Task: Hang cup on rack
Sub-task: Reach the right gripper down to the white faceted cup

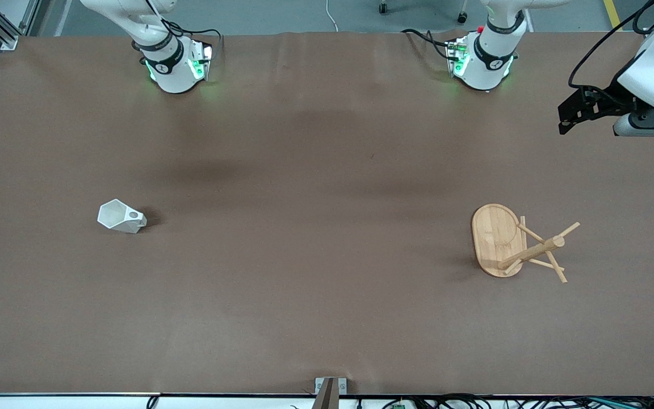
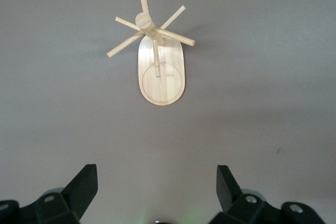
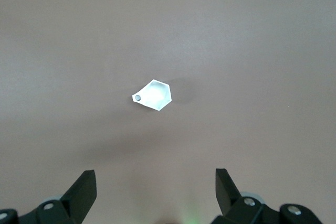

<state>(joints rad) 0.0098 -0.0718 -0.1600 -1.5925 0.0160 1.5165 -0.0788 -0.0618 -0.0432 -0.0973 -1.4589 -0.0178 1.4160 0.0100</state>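
A: What is the biggest thing here?

B: The table (image 1: pixel 327 318); then the rack (image 1: pixel 517 244); it sits far below the left gripper (image 2: pixel 156 190), whose fingers are wide apart with nothing in them; that arm waits high over its own end of the table.

A: Is the rack standing up?

B: I cannot tell for sure; in the front view it looks tipped over, in the left wrist view it looks upright.

A: And the cup (image 3: pixel 153 94)?

B: It lies on its side, far below the right gripper (image 3: pixel 156 190); those fingers are spread apart too, holding nothing; the cup is well apart from the rack, toward the right arm's end.

A: What could go wrong?

B: The cup has slanted sides, so I think the fingers might slip and push it away; the hole in the handle is tiny and the pegs are thin, so it might miss; if the rack really lies down, a bump might shove it.
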